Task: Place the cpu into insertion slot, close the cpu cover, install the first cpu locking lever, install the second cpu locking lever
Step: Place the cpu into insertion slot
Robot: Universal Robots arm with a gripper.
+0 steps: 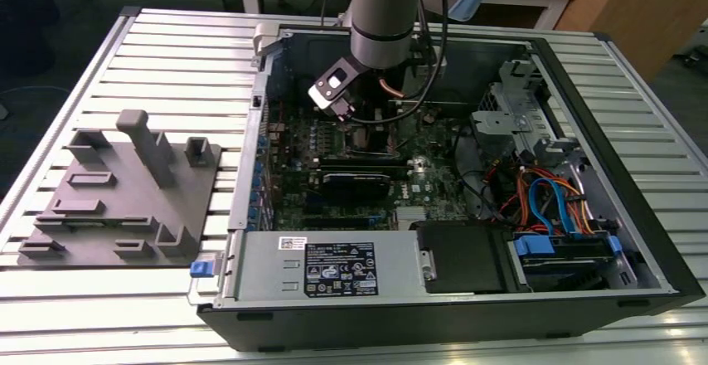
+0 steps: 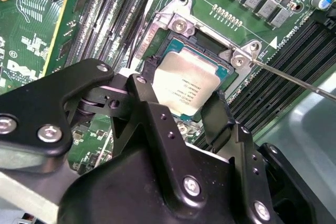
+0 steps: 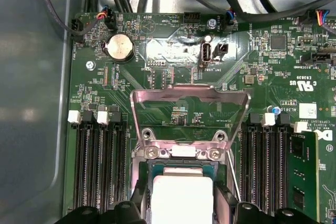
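Gripper [image 2: 179,97]: part open, pinching cpu [image 2: 189,80] by two opposite edges. Location: cpu in or just over slot [image 2: 206,41], beneath arm [image 1: 382,17], upper centre of exterior view; cover [image 3: 190,93] flipped up. Handling, judged: light, rigid, slick top, fragile underside; hold edges only, level.

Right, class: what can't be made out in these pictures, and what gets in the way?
The insertion slot: exterior view, hidden behind the arm.
The cpu: first wrist view, part cut off by the frame edge.
One cpu corner: second wrist view, covered by the gripper.
The locking lever's end: second wrist view, runs off the frame.
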